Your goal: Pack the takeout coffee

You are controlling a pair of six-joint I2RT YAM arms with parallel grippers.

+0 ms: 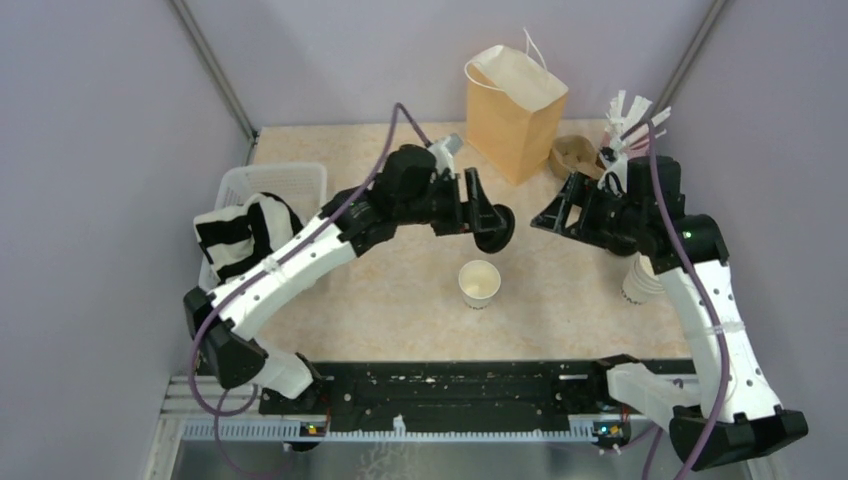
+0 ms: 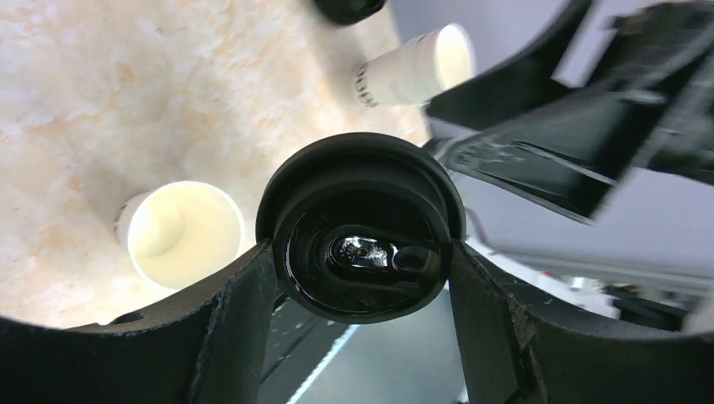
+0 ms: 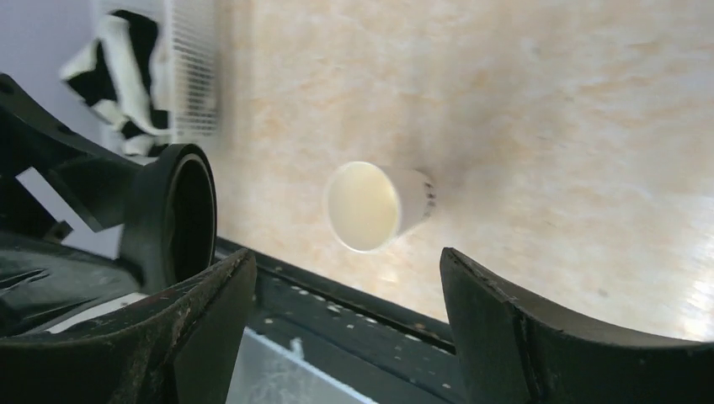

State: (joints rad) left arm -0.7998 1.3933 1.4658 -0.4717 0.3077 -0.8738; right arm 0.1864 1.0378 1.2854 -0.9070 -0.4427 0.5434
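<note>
Left gripper (image 2: 360, 252): fingers closed on a round black plastic lid (image 2: 362, 223), pinching its rim from two opposite sides. The lid is held on edge, clear of the beige tabletop (image 1: 400, 300). Its flat faces are upright and its axis is roughly level, in line with the gripper's reach, pointing across toward the right gripper (image 1: 552, 212). Its glossy top faces the left wrist camera. It sits over the middle of the table, just beyond the lidless white paper cup (image 1: 479, 283). That cup stands upright with its mouth up, apart from both grippers and nearer the arm bases. Right gripper: jaws spread wide, nothing between them, facing the lid across a short gap and not touching it. Second white paper cup (image 1: 638, 280): on the table under the right forearm; the left wrist view shows its mouth open. Brown paper bag (image 1: 515, 110): upright at the far edge of the table, mouth up, white handles. Brown cardboard cup carrier (image 1: 578, 155): just right of the bag. White wrapped straws (image 1: 630, 118): a bunch behind the right wrist. White basket (image 1: 290, 180): at the left edge, with a black-and-white striped cloth (image 1: 240, 235) draped over its rim.
</note>
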